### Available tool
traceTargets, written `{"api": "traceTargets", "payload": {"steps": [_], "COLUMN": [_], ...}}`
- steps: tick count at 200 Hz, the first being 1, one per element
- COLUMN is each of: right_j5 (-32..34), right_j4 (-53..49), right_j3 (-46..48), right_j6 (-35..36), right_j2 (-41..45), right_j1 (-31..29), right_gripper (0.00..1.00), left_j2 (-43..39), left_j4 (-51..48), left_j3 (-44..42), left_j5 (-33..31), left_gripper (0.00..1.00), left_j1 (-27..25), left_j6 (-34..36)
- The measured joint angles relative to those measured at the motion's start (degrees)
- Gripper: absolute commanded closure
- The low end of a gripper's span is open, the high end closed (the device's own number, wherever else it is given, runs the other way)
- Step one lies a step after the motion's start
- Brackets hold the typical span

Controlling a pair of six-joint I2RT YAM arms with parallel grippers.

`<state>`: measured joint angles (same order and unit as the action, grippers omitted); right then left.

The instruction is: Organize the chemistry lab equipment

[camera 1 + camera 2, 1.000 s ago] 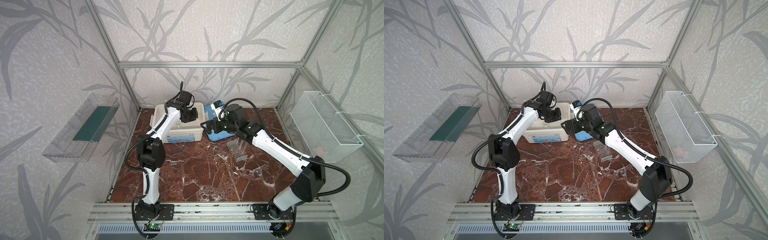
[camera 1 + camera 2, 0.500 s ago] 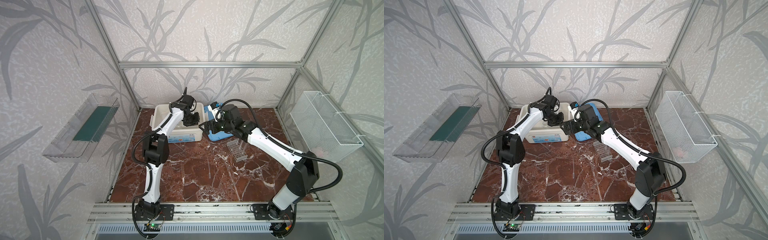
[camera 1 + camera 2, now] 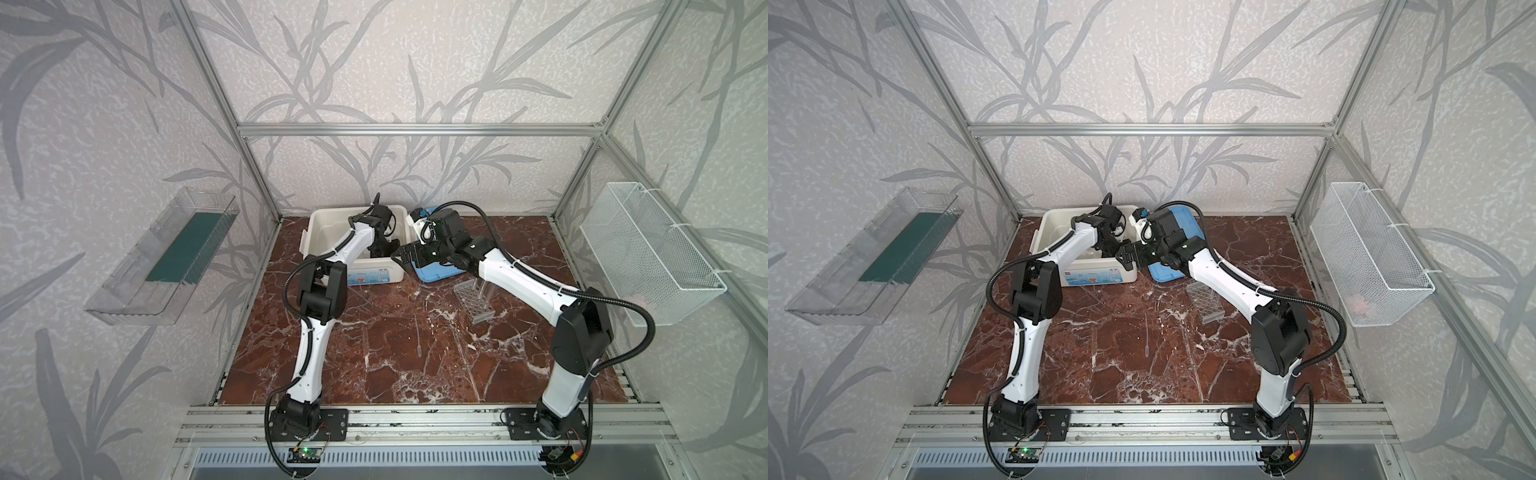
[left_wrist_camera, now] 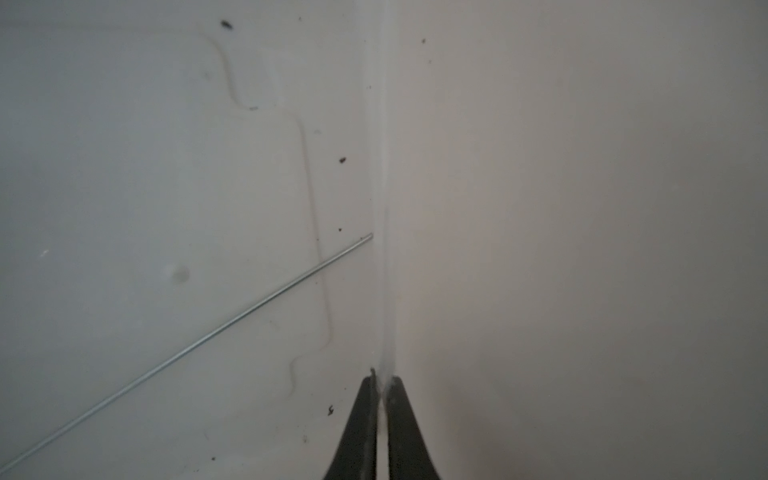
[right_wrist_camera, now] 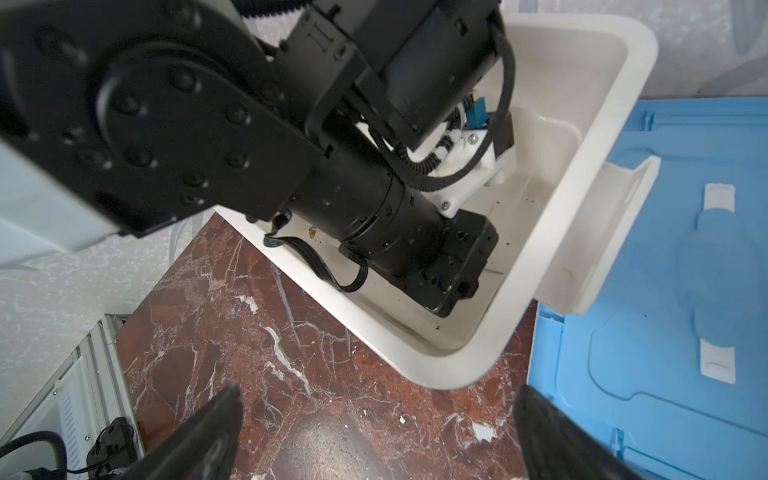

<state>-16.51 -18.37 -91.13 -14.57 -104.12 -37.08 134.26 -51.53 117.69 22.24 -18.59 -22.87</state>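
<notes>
Smooth white plastic tub [image 4: 540, 208], thin shiny metal rod [image 4: 224, 327], glossy red marble-look tabletop [image 3: 395, 365], clear plastic rack [image 3: 473, 297]

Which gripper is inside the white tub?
The left gripper: shut, reaching down inside the tub. The right gripper is open, outside it, over the table.

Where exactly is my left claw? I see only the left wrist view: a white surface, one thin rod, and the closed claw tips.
Observer: The left claw is down inside the white tub, at the end nearest the blue lid.
Operator: And where is the right claw?
Observer: The right claw hovers wide open just outside the tub's corner, above the table, between the tub and the lid.
</notes>
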Motion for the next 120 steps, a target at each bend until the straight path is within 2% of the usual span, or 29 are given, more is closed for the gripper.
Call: {"api": "traceTargets", "payload": {"steps": [77, 120], "right_j5": [0.2, 0.6], "right_j4": [-0.4, -0.4], "right_j3": [-0.1, -0.1], "right_j6": [0.0, 0.0], "right_j2": [0.0, 0.0], "right_j1": [0.0, 0.0], "right_gripper": [0.00, 0.00], "left_j2": [1.0, 1.9], "left_j4": [0.9, 1.3], "left_j3": [-0.2, -0.3], "left_j5": [-1.1, -1.7], "left_gripper": [0.83, 0.75], "left_j1": [0.0, 0.0], "left_j6": [-0.3, -1.0]}}
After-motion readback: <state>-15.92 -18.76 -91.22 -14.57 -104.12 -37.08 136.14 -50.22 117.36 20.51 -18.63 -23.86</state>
